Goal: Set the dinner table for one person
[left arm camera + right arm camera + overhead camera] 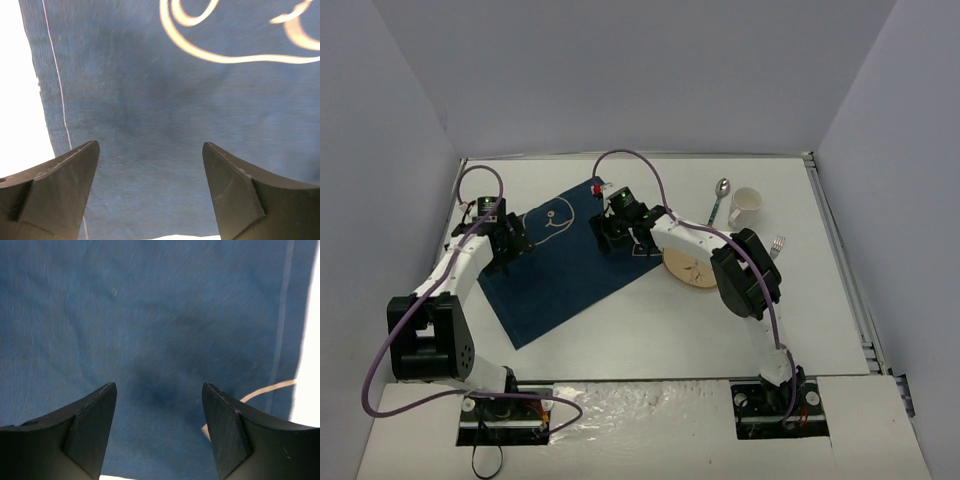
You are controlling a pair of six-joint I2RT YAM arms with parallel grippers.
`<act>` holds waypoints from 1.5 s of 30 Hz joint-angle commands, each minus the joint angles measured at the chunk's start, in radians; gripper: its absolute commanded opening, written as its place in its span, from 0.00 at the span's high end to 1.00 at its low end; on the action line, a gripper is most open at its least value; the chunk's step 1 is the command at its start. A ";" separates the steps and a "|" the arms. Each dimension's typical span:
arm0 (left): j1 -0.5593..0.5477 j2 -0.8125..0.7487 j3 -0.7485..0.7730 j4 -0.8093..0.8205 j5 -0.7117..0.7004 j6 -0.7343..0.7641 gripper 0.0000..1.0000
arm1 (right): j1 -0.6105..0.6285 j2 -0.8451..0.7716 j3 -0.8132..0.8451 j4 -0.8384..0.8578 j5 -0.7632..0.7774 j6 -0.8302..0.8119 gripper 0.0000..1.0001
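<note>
We are hovering over blue placemat [560,280], lying skewed on dinner table [670,335] toward left edge, long axis near-left to far-right. Left gripper [506,238] over its far-left edge, right gripper [612,232] near far corner; both spread, grasping nothing.

Robot lab: plain white-walled test enclosure [620,70]

Plain pale grey far wall [640,70], matching left wall [370,150] and right wall [910,150], metal rail [845,270] along the right, soft even light
</note>
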 commanded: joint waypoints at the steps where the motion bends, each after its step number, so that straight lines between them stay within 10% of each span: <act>1: 0.010 0.037 -0.022 0.067 -0.040 0.021 0.21 | -0.010 -0.025 -0.021 0.011 0.044 0.040 0.35; 33: -0.011 0.109 -0.166 0.133 0.035 -0.220 0.18 | -0.140 -0.049 -0.156 0.010 0.161 0.017 0.38; 45: -0.048 -0.045 0.167 -0.079 0.008 0.010 0.03 | -0.161 -0.334 -0.119 0.002 0.188 0.091 0.10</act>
